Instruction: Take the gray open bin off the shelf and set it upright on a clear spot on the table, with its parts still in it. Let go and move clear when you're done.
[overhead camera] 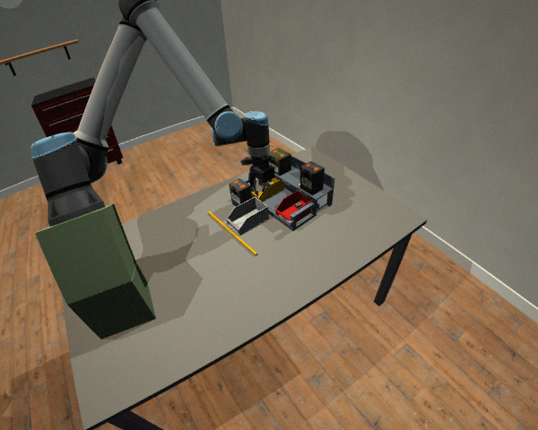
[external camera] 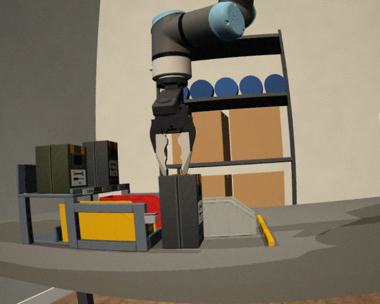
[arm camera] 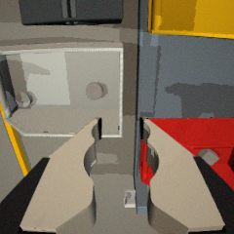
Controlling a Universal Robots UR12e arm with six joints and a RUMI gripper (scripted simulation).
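Note:
The gray open bin (overhead camera: 248, 216) stands upright on the table beside the low shelf unit (overhead camera: 301, 194). In the wrist view the gray bin (arm camera: 68, 93) holds two small gray parts (arm camera: 95, 90). It also shows in the exterior view (external camera: 227, 217), behind a dark box. My gripper (external camera: 173, 171) hangs above the table, its fingers a little apart with nothing between them. In the wrist view the gripper (arm camera: 120, 128) is over the gap between the bin's side wall and the shelf frame. It also shows in the top view (overhead camera: 259, 188).
A red bin (overhead camera: 294, 202) and a yellow bin (overhead camera: 272, 187) sit in the shelf. A dark box (external camera: 181, 211) stands next to the gray bin. Two boxes (external camera: 61, 167) stand on the shelf top. A yellow bar (overhead camera: 232, 232) lies by the bin. A large green box (overhead camera: 95, 272) stands at the table's near left.

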